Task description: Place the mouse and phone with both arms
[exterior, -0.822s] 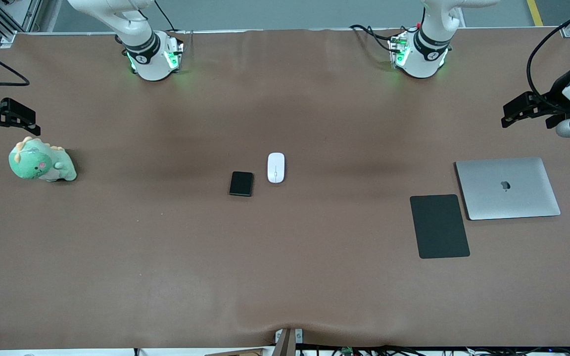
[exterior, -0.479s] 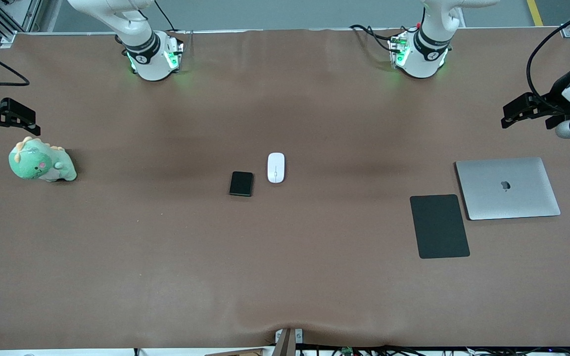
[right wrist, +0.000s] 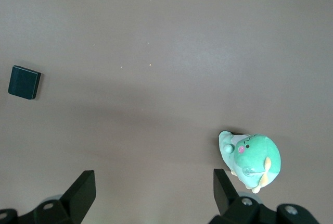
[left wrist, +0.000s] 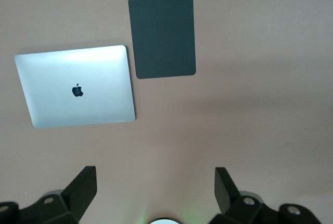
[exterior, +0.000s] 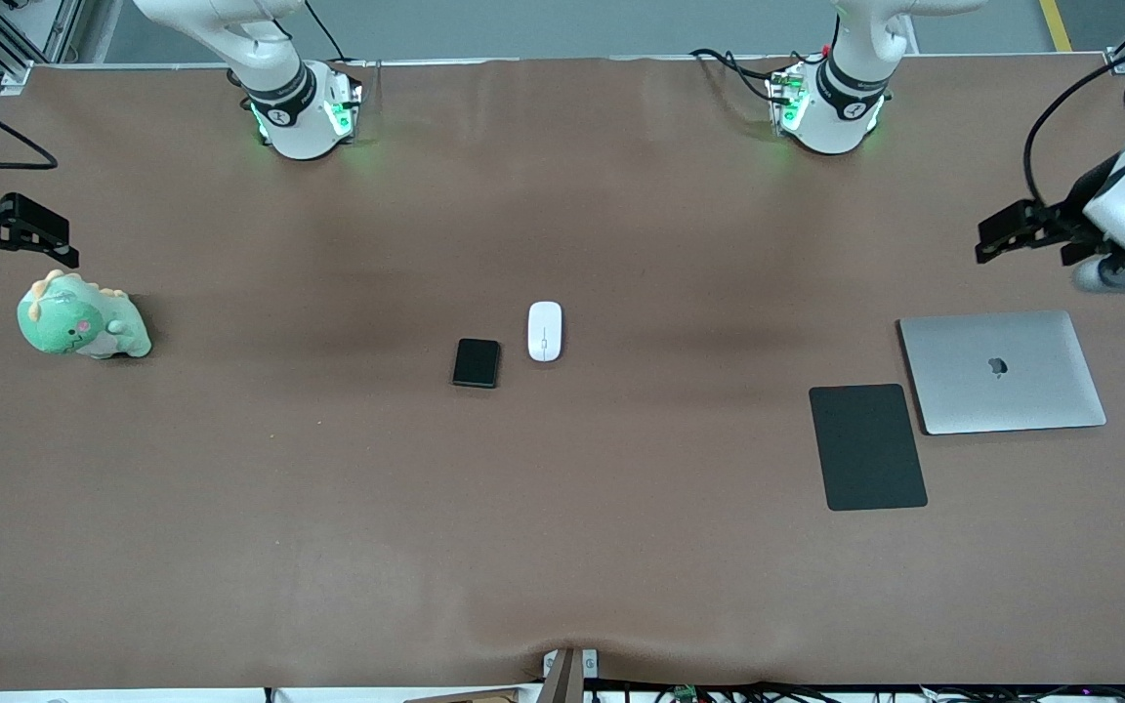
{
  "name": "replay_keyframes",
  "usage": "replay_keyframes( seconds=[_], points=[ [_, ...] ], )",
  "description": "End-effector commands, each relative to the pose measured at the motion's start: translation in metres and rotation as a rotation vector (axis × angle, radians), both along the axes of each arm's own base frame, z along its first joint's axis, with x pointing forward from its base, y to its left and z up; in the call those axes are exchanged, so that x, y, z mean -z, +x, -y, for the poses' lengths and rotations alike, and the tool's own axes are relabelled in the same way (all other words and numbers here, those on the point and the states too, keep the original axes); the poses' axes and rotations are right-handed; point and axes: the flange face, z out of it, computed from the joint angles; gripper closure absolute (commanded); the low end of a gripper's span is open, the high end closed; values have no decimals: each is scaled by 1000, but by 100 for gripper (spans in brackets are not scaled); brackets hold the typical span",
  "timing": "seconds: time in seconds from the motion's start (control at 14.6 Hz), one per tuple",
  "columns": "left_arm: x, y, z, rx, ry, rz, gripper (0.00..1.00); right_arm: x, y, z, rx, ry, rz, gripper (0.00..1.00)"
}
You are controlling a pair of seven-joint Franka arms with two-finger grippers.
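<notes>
Brown matting covers the whole table [exterior: 328,547], and both arms' green-lit bases stand along its edge farthest from the front camera.

Left gripper [exterior: 1007,232] hangs in the air at the left arm's end of the table, over bare mat just beside the laptop's [exterior: 1002,371] edge farthest from the front camera. Its jaws stand wide apart and hold nothing; in the left wrist view both fingers [left wrist: 83,187] show with only mat between them. That view looks down on the closed silver laptop [left wrist: 78,86] and the black pad [left wrist: 164,35], which lie side by side, nearly touching at one corner. The pad [exterior: 867,446] lies nearer the front camera than the laptop.

Right gripper [exterior: 25,234] hangs at the right arm's end of the table, over the mat just beside the green plush dinosaur [exterior: 79,320]. Its jaws are also spread wide and empty. In the right wrist view the dinosaur [right wrist: 252,159] lies close to one finger [right wrist: 226,187], apart from it, and the phone [right wrist: 24,82] shows well off toward the table's middle.

Both task things lie at mid-table, well away from either gripper. The white mouse [exterior: 544,331] and the phone [exterior: 477,362] lie side by side with a small gap, the phone toward the right gripper's end and slightly nearer the front camera.
</notes>
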Motion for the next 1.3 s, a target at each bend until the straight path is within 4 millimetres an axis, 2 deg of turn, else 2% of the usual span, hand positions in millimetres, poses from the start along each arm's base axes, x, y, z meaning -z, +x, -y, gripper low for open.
replay_keyframes(
  seconds=[0.0, 0.14, 0.27, 0.41, 0.55, 0.68, 0.96, 1.23],
  points=[
    [40, 19, 30, 22, 19, -77, 0, -7, -5, 4, -3, -7, 12, 0],
    [57, 21, 62, -29, 48, -101, 0, -7, -5, 4, -3, -6, 16, 0],
    [80, 25, 83, -45, 66, -137, 0, -8, -4, 3, -4, -5, 19, 0],
    [92, 29, 126, -19, 83, -142, 0, -8, -4, 3, -4, -5, 20, 0],
    [107, 38, 151, -59, 99, -147, 0, -9, -3, 3, -4, -5, 23, 0],
    [119, 43, 186, -76, 114, -141, 0, -10, -3, 3, -4, -5, 25, 0],
    [144, 30, 261, -50, 108, -112, 0, -8, 3, 4, -3, -8, 25, 0],
    [204, 3, 352, 12, 86, -88, 0, -3, 7, 3, -6, -11, 11, 0]
  ],
)
